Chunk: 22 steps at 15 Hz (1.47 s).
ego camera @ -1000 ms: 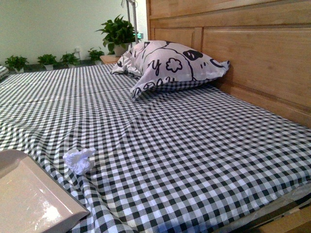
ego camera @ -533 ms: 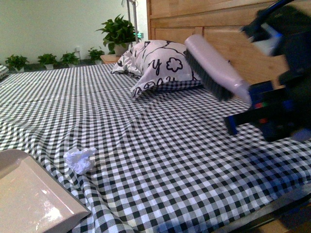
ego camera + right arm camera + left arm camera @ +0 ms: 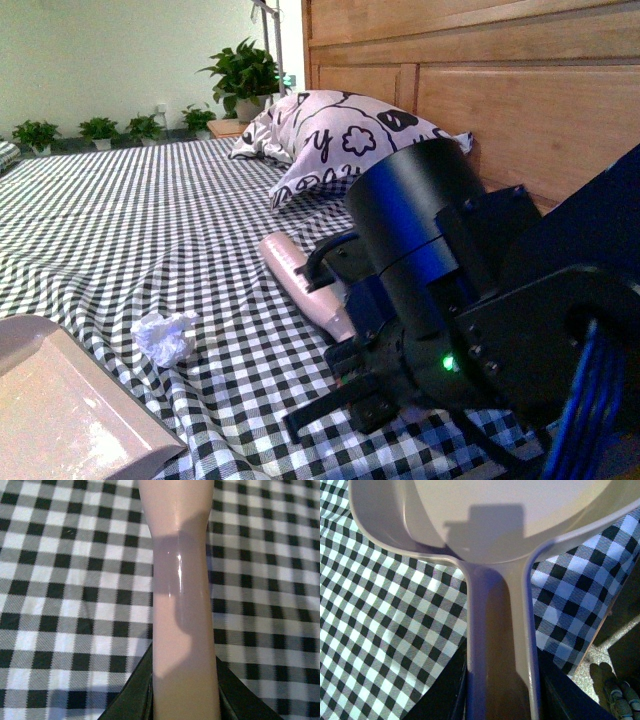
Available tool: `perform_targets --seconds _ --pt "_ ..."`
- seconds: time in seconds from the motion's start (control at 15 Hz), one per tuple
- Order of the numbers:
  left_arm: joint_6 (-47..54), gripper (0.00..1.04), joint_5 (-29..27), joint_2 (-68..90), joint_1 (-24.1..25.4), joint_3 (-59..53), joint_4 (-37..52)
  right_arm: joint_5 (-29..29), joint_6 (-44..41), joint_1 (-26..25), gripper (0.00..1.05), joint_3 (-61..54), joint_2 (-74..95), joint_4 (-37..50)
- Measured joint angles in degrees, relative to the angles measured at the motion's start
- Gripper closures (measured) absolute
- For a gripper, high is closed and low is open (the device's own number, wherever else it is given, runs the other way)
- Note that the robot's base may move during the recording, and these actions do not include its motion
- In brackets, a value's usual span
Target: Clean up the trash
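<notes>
**Brush arm just dropped in, trash not swept yet**

So half a second ago the right arm (image 3: 470,330) was up high near the headboard (image 3: 520,110) with the brush in the air. Now it's swung down and fills the near right side of the bed (image 3: 150,200), with the brush (image 3: 305,285) low over the checked sheet and pointing toward the trash. A second ago it wasn't in view at all. Looks to me like the sweep is about to start.

The trash (image 3: 167,335) hasn't budged: a small crumpled white wad near the near left corner of the bed, just beside the dustpan (image 3: 60,410). There's a clear gap between brush and wad, so no contact yet.

Tools: the right gripper (image 3: 184,700) is clamped on the brush handle, dark jaws snug on both sides. The left gripper (image 3: 502,690) is closed around the dustpan handle the same way, pan resting on the sheet at the bed's edge.

Pillow (image 3: 340,140) sits well clear, up by the headboard.
</notes>
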Motion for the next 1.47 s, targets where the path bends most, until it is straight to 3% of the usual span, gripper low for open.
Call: perform_targets --seconds 0.2,0.53,0.67,0.8,1.13,1.2,1.27,1.33,1.47 --pt "0.0 0.77 0.0 0.0 0.0 0.0 0.0 -2.03 1.36 4.26 0.86 -0.17 0.85 -0.09" --pt "0.04 0.77 -0.02 0.0 0.0 0.0 0.0 -24.02 0.98 6.03 0.86 -4.83 -11.08 -8.74" --pt "0.07 0.77 -0.02 0.0 0.0 0.0 0.0 -27.43 1.01 5.14 0.86 -5.99 -15.65 -10.23" --pt "0.09 0.77 -0.04 0.02 0.0 0.0 0.0 -26.05 1.27 1.77 0.86 -6.93 -18.29 -10.71" --pt "0.11 0.77 -0.04 0.02 0.0 0.0 0.0 -18.56 2.67 -10.14 0.86 -10.4 -20.39 -1.64" --pt "-3.69 0.77 -2.89 -1.31 -0.46 -3.1 7.41 -16.83 2.38 -13.46 0.86 -11.96 -20.65 -0.22" --pt "-15.21 0.77 -7.63 -2.73 -1.25 -8.72 25.03 -15.89 2.47 -18.12 0.86 -13.27 -21.31 1.62" --pt "-24.2 0.77 -11.26 -2.73 -1.27 -8.87 33.11 -16.0 2.51 -21.38 0.86 -13.79 -22.62 1.84" --pt "-40.41 0.77 -14.67 -3.74 -0.98 -8.04 40.68 -18.82 2.69 -28.2 0.86 -14.45 -28.57 0.28"
